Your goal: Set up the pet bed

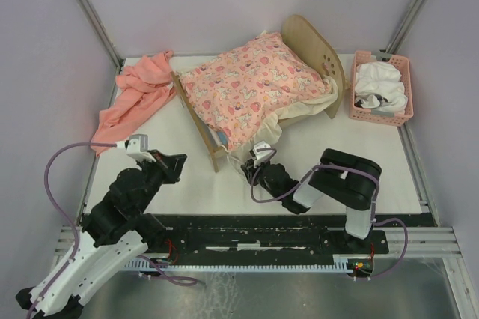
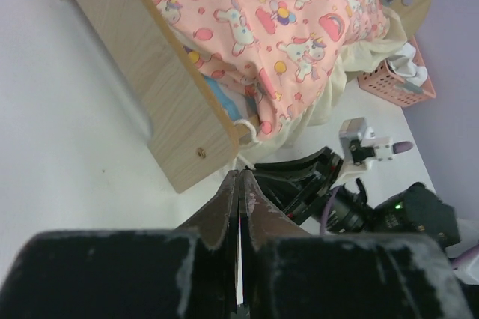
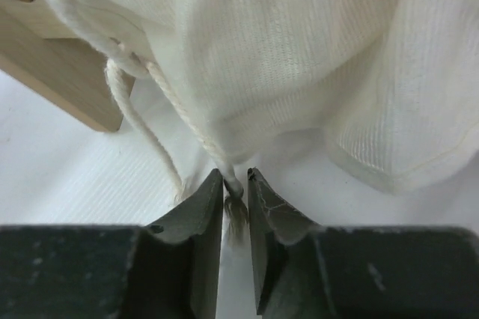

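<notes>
Black fingertips of the right gripper (image 3: 236,178) fill the bottom of the right wrist view. They stand a narrow slit apart, and the frayed end of a cord (image 3: 196,138) sits in that slit; I cannot tell whether they pinch it. The cord runs up into a cream pad (image 3: 299,57) that spills over a wooden corner of the bed (image 3: 63,72) at the upper left of that frame.

In the left wrist view, the left gripper (image 2: 239,177) has its fingers pressed together on nothing and points at the footboard (image 2: 161,87).

From above, the bed (image 1: 193,118) lies diagonally across the upper middle of the table (image 1: 322,169). Its headboard (image 1: 314,49) is toward the upper right and its foot toward the lower left, to the left of the right gripper (image 1: 251,163). A pink unicorn quilt (image 1: 251,87) covers most of it, with the cream pad hanging out at the lower edge. A salmon cloth (image 1: 138,94) lies at the left and a basket (image 1: 380,118) at the right.

The frame looks stiff but light, so it would likely slide on the smooth table if tugged. The quilt and pad are soft and limp and will sag and bunch wherever they are lifted. The cord is thin and probably slips easily, so pulling it hard may drag the bedding or the bed. A hem or corner of the pad seems the surer hold, and a rail edge would suit for steadying the frame.
</notes>
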Controlling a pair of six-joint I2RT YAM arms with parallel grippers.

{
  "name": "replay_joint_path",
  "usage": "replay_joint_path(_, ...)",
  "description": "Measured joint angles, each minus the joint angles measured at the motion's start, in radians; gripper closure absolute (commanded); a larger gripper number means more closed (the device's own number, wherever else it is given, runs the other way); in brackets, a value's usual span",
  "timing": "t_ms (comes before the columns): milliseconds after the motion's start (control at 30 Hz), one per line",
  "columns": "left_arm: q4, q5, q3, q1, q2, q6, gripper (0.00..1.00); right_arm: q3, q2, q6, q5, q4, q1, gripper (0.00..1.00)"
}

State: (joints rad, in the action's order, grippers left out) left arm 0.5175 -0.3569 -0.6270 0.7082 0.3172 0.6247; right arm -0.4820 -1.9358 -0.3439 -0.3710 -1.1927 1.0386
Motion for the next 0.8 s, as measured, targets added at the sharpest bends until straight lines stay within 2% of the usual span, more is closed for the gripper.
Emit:
replay_joint_path(100, 0.001, 0.004, 0.082, 0.000, -0.069, 0.050, 0.81, 0.017, 0.123, 0.032, 0.015, 0.142, 0.000, 0.54)
replay_joint_path(300, -0.011, 0.019, 0.218, 0.000, -0.093, 0.109, 0.60, -0.021, 0.431, 0.103, 0.065, 0.475, 0.000, 0.49)
replay_joint_path(400, -0.064, 0.014, 0.220, 0.000, -0.024, 0.110, 0.57, -0.076, 0.530, 0.139, 0.083, 0.622, 0.000, 0.48)
replay_joint_path(533, -0.117, -0.010, 0.193, 0.000, 0.122, 0.118, 0.53, -0.174, 0.579, 0.187, 0.098, 0.763, 0.000, 0.47)
replay_joint_path(667, -0.161, -0.009, 0.155, -0.002, 0.217, 0.122, 0.52, -0.296, 0.567, 0.243, 0.100, 0.865, 0.000, 0.48)
replay_joint_path(800, -0.214, 0.010, 0.125, -0.032, 0.272, 0.135, 0.52, -0.423, 0.487, 0.294, 0.100, 0.924, 0.000, 0.51)
